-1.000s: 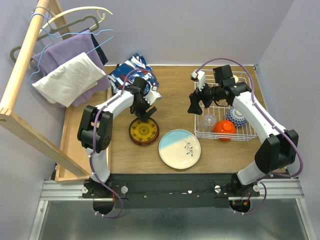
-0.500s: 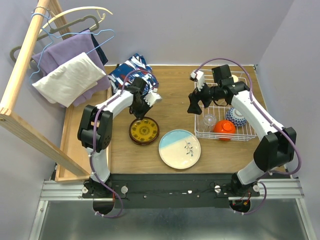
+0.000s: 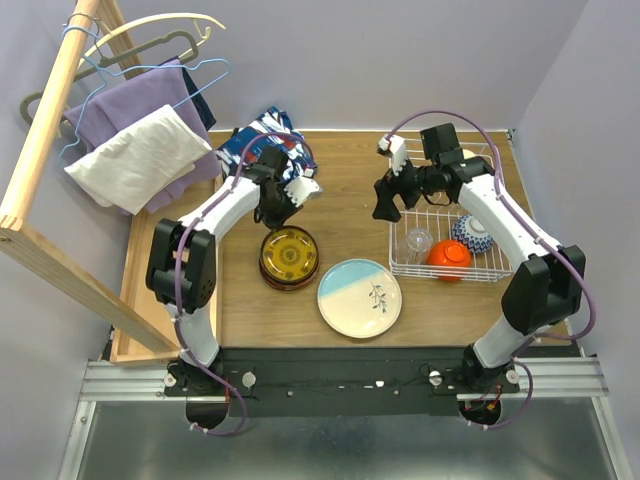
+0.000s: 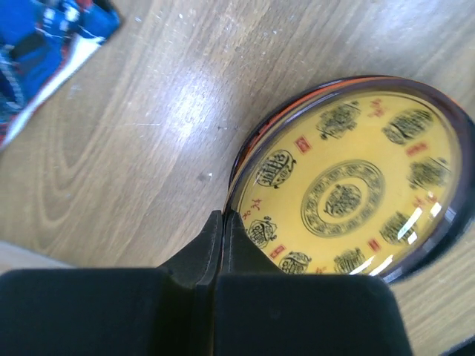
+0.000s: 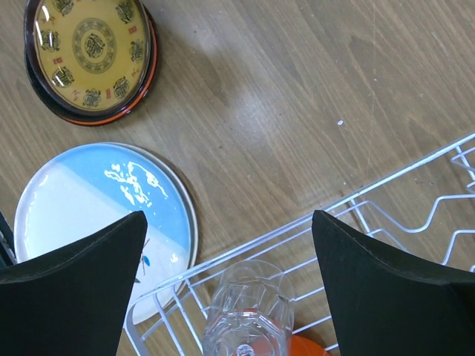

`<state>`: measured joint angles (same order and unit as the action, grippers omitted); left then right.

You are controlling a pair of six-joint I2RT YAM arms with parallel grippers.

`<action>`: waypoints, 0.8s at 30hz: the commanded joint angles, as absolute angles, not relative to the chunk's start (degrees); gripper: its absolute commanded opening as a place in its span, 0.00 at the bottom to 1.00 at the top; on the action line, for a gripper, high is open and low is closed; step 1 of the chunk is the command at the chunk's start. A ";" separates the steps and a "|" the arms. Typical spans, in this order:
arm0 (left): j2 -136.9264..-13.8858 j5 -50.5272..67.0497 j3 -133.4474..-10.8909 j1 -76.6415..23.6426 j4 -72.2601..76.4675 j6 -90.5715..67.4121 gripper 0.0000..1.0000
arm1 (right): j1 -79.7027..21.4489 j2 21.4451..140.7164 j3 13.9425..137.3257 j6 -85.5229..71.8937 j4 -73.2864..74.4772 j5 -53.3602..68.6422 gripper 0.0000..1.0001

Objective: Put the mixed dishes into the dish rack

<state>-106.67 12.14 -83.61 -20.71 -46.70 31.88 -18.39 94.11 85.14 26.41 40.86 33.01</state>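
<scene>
The dark red-yellow patterned plate (image 3: 288,255) (image 4: 356,185) lies left of centre, its far rim tipped up off the wood. My left gripper (image 3: 272,215) (image 4: 223,222) is shut on that rim. The pale blue-cream plate (image 3: 359,298) (image 5: 96,215) lies flat near the front. The white dish rack (image 3: 450,279) (image 5: 356,204) stands at the right and holds a clear glass (image 3: 418,241) (image 5: 249,304), an orange-red bowl (image 3: 449,258) and a blue-patterned bowl (image 3: 471,233). My right gripper (image 3: 385,210) (image 5: 228,222) hangs open above the rack's left edge, holding nothing.
The blue-red-white cloth (image 3: 262,140) (image 4: 44,44) lies bunched at the back, just behind my left gripper. A wooden rail (image 3: 40,150) with hangers and purple and white clothes leans over the table's left side.
My left gripper has shut on the patterned plate's far rim and drawn back, tilting the plate so its yellow face shows. The right gripper drifted slightly left and stayed open.
</scene>
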 commanded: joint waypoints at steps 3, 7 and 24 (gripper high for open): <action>-96.44 17.22 -82.98 -20.83 -48.43 34.89 0.00 | -18.72 97.37 88.15 27.41 42.62 39.35 1.00; -90.80 19.68 -78.50 -20.92 -43.61 36.12 0.00 | -18.63 102.99 90.34 27.78 45.53 49.73 1.00; -84.03 28.21 -77.78 -20.92 -40.52 29.09 0.00 | -27.33 123.31 114.08 34.37 53.44 63.99 0.99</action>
<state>-86.74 24.34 -76.79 -20.75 -42.63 31.99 -25.17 121.58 111.26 31.05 49.01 59.72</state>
